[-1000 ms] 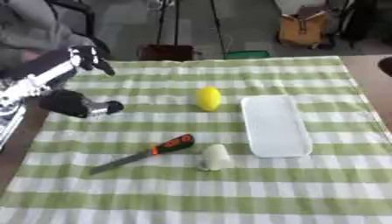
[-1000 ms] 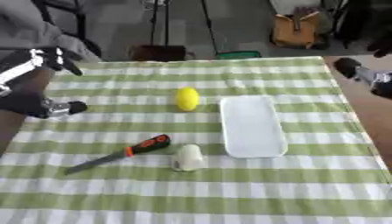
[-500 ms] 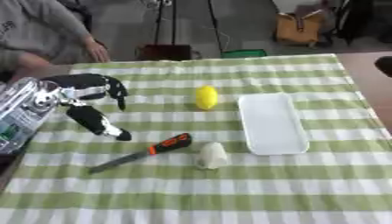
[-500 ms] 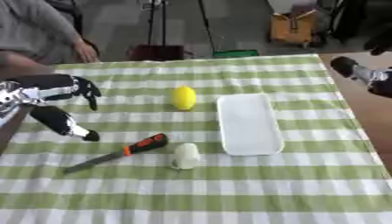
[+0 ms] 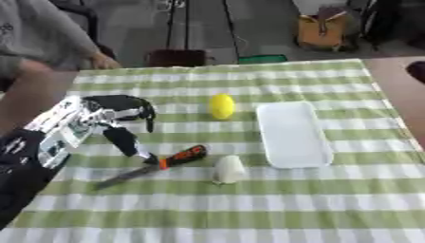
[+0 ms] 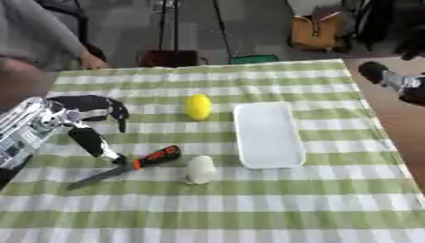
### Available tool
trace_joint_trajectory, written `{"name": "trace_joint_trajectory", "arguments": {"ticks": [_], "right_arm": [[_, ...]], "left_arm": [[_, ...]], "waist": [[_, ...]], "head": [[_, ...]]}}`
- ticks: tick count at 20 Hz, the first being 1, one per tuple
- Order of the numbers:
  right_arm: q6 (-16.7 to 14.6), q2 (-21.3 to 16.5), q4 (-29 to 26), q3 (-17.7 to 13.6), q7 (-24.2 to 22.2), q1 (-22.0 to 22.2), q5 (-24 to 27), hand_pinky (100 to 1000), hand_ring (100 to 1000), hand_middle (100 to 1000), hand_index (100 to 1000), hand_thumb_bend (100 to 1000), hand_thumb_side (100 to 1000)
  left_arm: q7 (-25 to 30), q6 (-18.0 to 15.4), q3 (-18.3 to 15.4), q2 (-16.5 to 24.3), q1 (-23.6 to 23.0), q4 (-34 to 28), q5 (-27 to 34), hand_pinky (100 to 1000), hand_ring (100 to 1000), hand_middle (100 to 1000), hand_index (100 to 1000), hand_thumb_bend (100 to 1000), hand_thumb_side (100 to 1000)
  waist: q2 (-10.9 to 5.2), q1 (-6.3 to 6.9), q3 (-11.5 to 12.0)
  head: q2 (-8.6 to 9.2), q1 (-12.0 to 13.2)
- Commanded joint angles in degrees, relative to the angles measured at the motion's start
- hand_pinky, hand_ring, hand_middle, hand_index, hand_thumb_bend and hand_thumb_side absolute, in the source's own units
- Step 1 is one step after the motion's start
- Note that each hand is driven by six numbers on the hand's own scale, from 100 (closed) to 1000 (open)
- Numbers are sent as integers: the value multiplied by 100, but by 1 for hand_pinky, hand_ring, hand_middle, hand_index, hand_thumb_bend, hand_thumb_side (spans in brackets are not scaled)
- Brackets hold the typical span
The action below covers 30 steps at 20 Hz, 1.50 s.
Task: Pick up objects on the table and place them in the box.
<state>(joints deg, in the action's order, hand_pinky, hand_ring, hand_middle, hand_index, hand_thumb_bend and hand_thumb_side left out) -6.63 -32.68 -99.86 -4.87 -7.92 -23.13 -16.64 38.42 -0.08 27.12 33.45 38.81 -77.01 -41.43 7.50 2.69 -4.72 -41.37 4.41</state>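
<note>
A knife (image 5: 155,165) with an orange and black handle lies on the green checked cloth. My left hand (image 5: 116,116) hovers over it from the left, open, thumb tip down by the handle and fingers arched above. A yellow ball (image 5: 222,105) sits mid-table. A small white cup-like object (image 5: 228,169) stands right of the knife handle. The shallow white box (image 5: 291,133) lies to the right with nothing in it. My right hand (image 6: 390,80) shows at the right edge, off the cloth; its fingers are unclear.
The brown table edge (image 6: 398,123) runs down the right side. A person sits at the far left corner, one hand (image 5: 104,61) at the table's far edge. Chairs and a yellow bag (image 5: 322,31) stand on the floor behind.
My left hand has come down and right across the cloth, from the far left edge to just beside the knife handle. The right hand has stayed put.
</note>
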Motion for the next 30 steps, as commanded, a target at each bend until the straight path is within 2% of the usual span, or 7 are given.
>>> {"name": "trace_joint_trajectory", "arguments": {"ticks": [1,6,12,21,30], "right_arm": [[-10,-187,-89,-18,-10,-55,8,537,578,671,851,685,521],[-11,-181,-89,-14,-13,-58,13,538,578,671,851,685,521],[-14,-172,-88,-10,-17,-59,17,537,578,672,851,685,520],[-16,-155,-88,-5,-19,-60,26,537,578,672,852,685,520],[-18,-147,-88,-2,-25,-62,35,537,578,671,852,685,520]], "left_arm": [[-7,-114,35,-18,157,80,-72,872,854,853,699,724,475],[-33,-218,92,-204,243,230,-93,874,851,852,721,666,396],[-169,-245,96,-423,340,363,-134,871,845,852,739,635,381],[-337,-375,34,-947,551,934,-568,875,849,852,736,622,387],[-489,-591,-64,-1175,613,1419,-956,876,848,847,712,561,371]], "waist": [[-104,-25,-3],[-110,-38,1],[-112,-51,-2],[-113,-70,-35],[-107,-69,-63]], "head": [[-34,-3],[-39,2],[-41,12],[-43,30],[-50,33]]}}
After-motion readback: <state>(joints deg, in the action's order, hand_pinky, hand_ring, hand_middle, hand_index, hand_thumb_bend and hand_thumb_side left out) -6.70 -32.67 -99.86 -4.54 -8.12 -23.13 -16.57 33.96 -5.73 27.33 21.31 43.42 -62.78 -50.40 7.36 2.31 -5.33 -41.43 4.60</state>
